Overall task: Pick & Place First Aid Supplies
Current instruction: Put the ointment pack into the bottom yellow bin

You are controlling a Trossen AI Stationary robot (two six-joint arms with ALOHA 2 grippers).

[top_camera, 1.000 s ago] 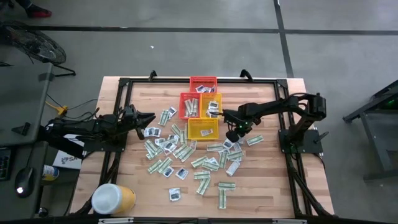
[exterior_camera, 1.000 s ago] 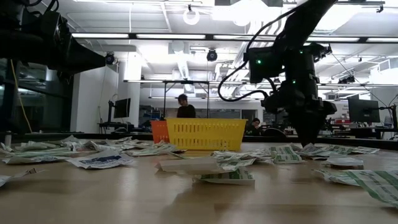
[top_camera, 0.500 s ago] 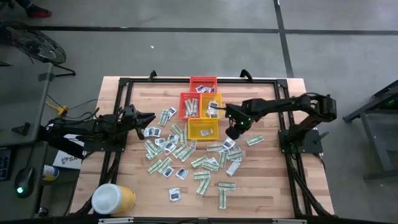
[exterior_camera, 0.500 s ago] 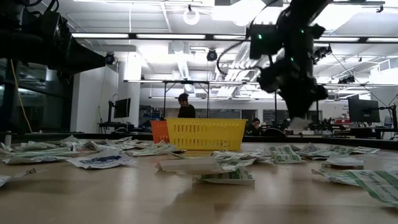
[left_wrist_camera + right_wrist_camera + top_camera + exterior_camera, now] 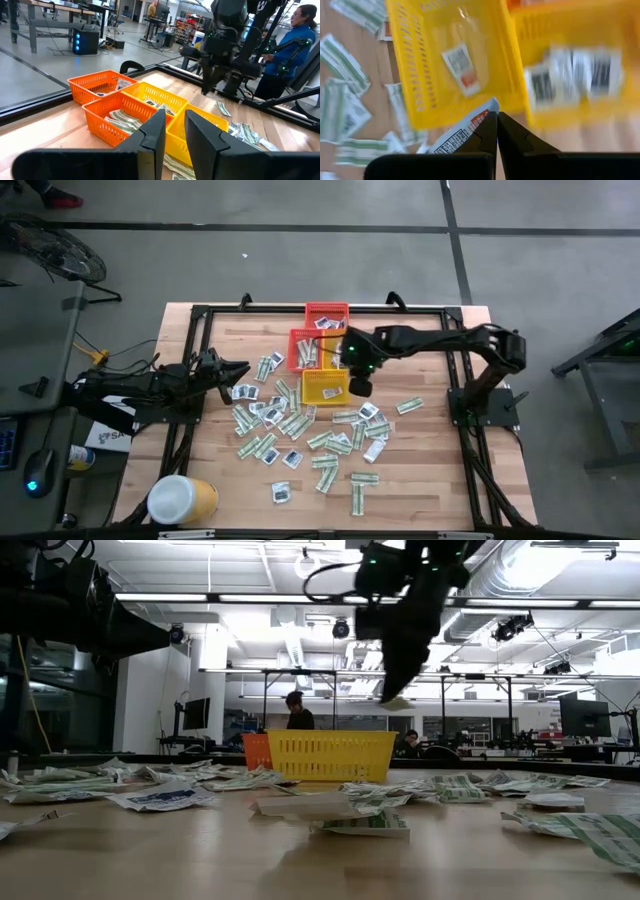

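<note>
Desk (image 5: 430,480) – wooden top in a black frame, carrying everything. Big yellow tub with white lid (image 5: 182,500) lies at the near-left corner.

Left arm waits over the desk's left side, left gripper (image 5: 243,368) pointing toward the baskets. Its fingers (image 5: 150,131) stand slightly apart with nothing visible between them.

Right arm reaches in from the right, right gripper (image 5: 358,386) raised over the near-right corner of the nearest yellow basket (image 5: 326,387). In the low view it hangs well above that basket's rim. Its fingers (image 5: 487,129) are clenched on 1 white packet with red and black print (image 5: 462,134) – the packet sticks out past the fingertips, off the desk.

4 small baskets cluster at desk centre-back, touching each other: red basket (image 5: 327,314) farthest back, orange and yellow baskets (image 5: 305,350) side by side in the middle, yellow basket nearest. Right wrist view shows 1 white packet with an orange mark (image 5: 461,68) lying inside the nearest yellow basket; the basket beside it holds several white packets with dark marks (image 5: 572,75), blurred.

First aid supplies (image 5: 300,435) – dozens of small flat packets, green-and-white strips and white squares with dark marks – lie scattered on the desk in front of and to both sides of the baskets.

A person in a blue top (image 5: 295,37) stands beyond the desk in the left wrist view.
</note>
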